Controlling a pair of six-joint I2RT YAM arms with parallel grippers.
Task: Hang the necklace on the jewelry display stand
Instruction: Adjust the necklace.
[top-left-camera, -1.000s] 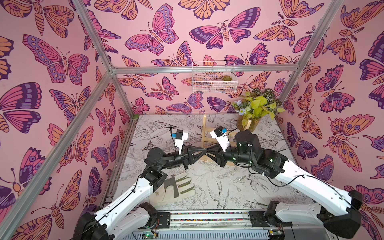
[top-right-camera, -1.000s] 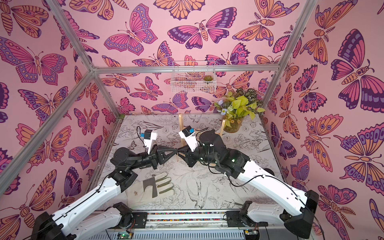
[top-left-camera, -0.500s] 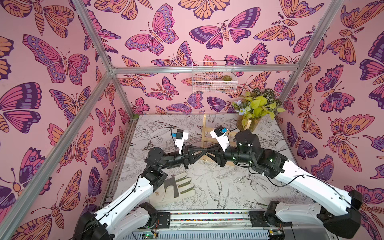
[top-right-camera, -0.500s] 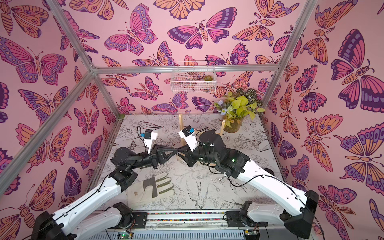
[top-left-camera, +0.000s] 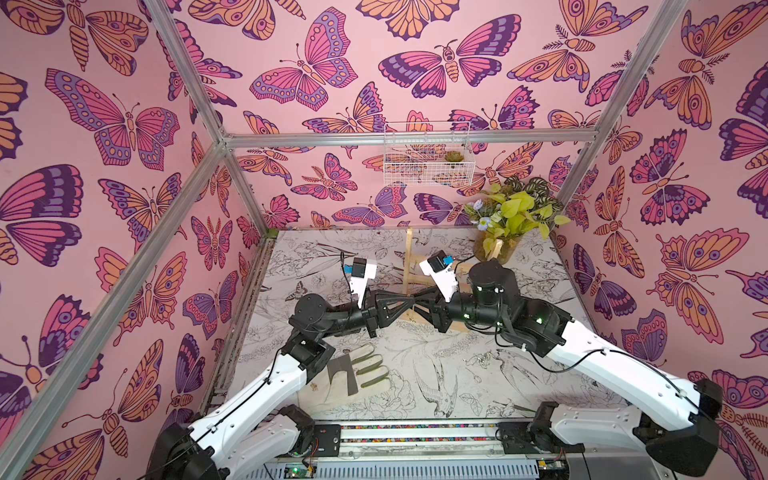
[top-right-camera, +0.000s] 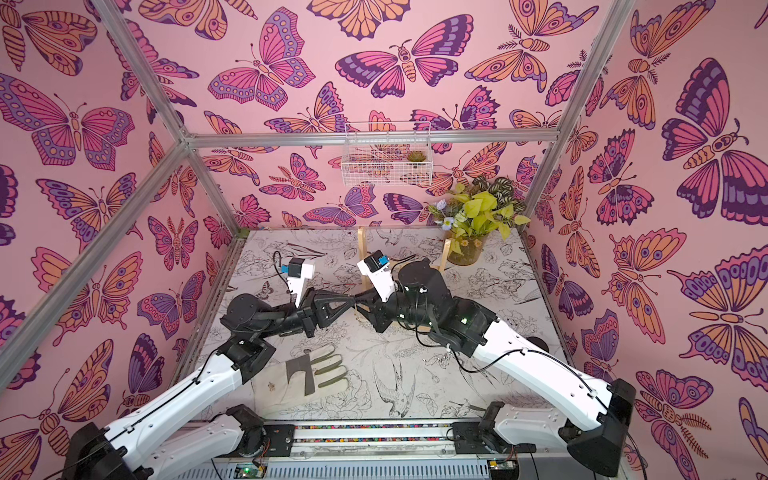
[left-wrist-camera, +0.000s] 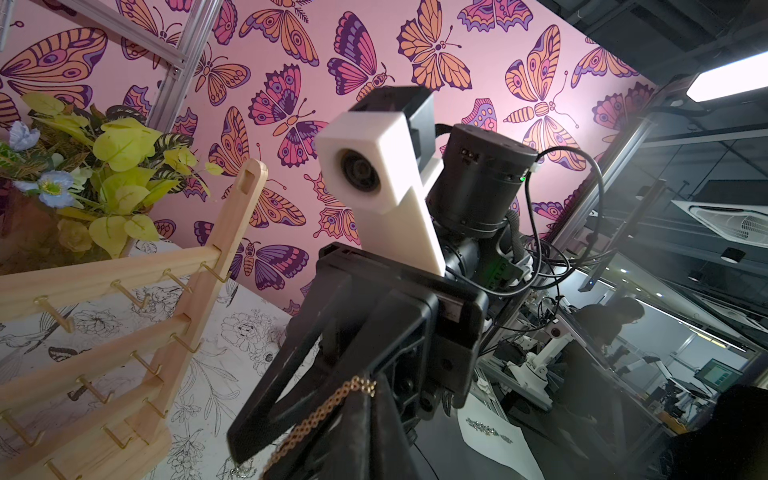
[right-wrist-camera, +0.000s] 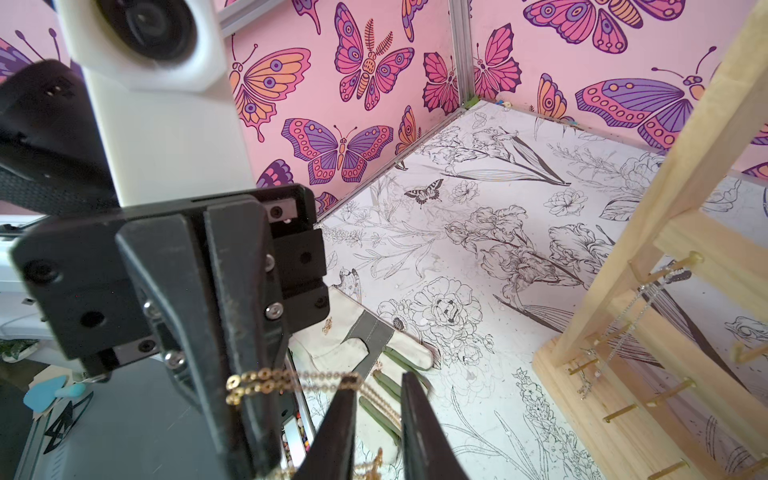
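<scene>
Left tool (top-left-camera: 407, 301) pinches necklace (right-wrist-camera: 291, 378); right tool (top-left-camera: 419, 300), seemingly ajar, touches it near stand (right-wrist-camera: 690, 174).

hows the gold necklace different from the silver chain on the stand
The gold necklace has fine links; the silver chain is fine too. The gold necklace is pinched in the left end effector, off the stand; the silver chain hangs from a hook on the jewelry display stand. Both are linked chains.

Too fine to find in both top views: thin gold chain necklace (left-wrist-camera: 328, 409), running off both wrist views' edges. Half covered by arms (top-left-camera: 492, 286) from above, cropped in wrist views: light wooden ladder-like jewelry display stand (top-left-camera: 409, 255).
</scene>
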